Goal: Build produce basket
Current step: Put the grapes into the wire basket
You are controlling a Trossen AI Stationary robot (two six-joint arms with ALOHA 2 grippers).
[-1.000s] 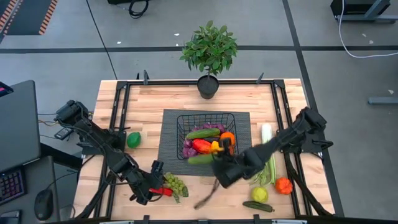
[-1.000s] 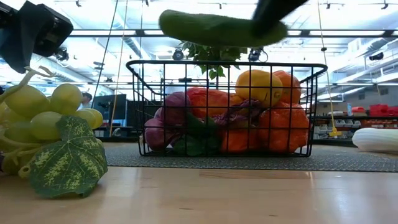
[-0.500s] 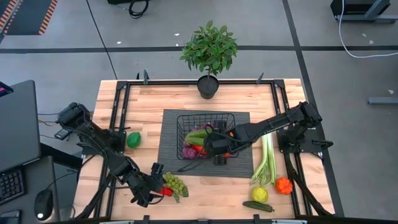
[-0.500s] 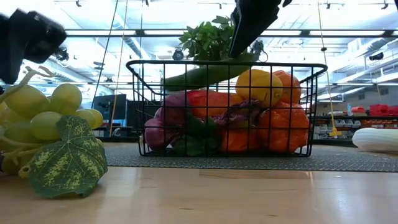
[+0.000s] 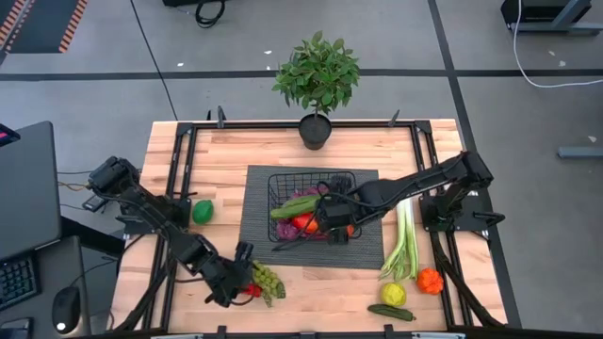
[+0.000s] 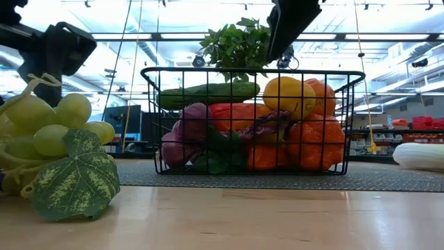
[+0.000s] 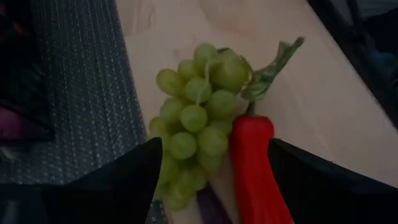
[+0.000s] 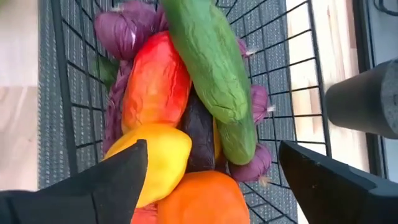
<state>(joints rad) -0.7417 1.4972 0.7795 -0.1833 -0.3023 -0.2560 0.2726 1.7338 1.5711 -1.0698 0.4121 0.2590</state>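
**Produce basket, part filled: cucumber just delivered**

Moved since the earlier frame: the cucumber point(image 5: 294, 206), then carried above the near rim by the right tool point(image 5: 332, 226), now lies flat across the top of the heap inside the basket point(image 5: 275, 181). That tool has travelled from the front of the mat point(image 5: 254, 245) to a spot over the basket's middle, and its fingers have gone from closed to spread wide.

Contents of basket: cucumber uppermost; beneath it a red pepper point(image 8: 155, 84), a yellow pepper point(image 8: 158, 158), an orange point(image 8: 199, 199), red onions point(image 8: 124, 28) and a dark eggplant point(image 8: 199, 137). The basket sits on the mat at the centre of the desk point(image 5: 226, 151).

Still loose on the desk: green grapes point(image 5: 268, 280) and a red chilli point(image 7: 255, 162) at front left, a green pepper point(image 5: 203, 211) at left, the leek point(image 5: 405, 235) right of the mat, and a lemon point(image 5: 394, 294), an orange point(image 5: 431, 280) and a second cucumber point(image 5: 390, 312) at front right.

Step in hand: release of the cucumber, apparently complete. The right tool holds nothing and hangs just above the load.

Left tool point(image 7: 211, 180): fingers apart, one on each side of the grapes and chilli, not yet closed on them.

Next move, as judged: lift the right tool clear without dragging the cucumber; close the left tool on the grape bunch.
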